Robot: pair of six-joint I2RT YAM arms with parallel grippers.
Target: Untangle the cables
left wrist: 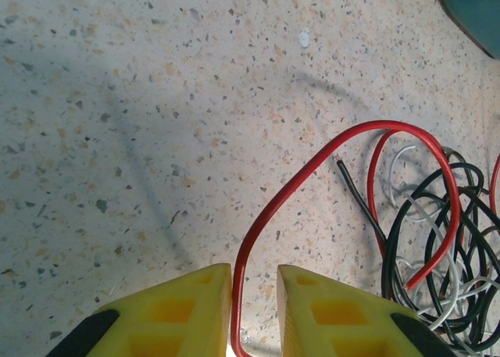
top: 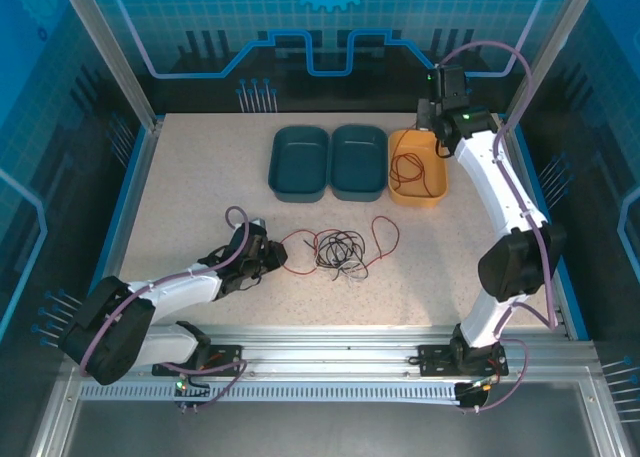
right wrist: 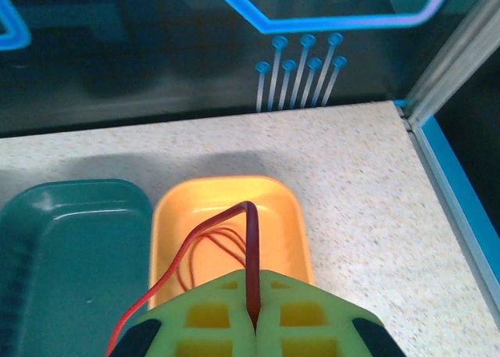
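A tangle of cables lies mid-table: a red cable (top: 383, 229), a black cable (top: 338, 247) and a white cable (left wrist: 406, 150) looped together. My left gripper (top: 275, 260) sits low at the tangle's left end. Its yellow jaws (left wrist: 254, 273) stand slightly apart, open, with a strand of the red cable (left wrist: 312, 166) running through the gap against the left finger. The black cable (left wrist: 394, 240) coils to the right. My right gripper (top: 430, 127) hovers over the orange bin (top: 415, 195), shut on another red cable (right wrist: 251, 240) that hangs down in loops (top: 408, 167) into the bin.
Two teal bins (top: 298, 162) (top: 358, 162) stand side by side left of the orange bin (right wrist: 168, 216), along the back of the table. The nearer teal bin (right wrist: 62, 248) borders the orange one. A metal frame post (right wrist: 453, 60) rises at the back right corner.
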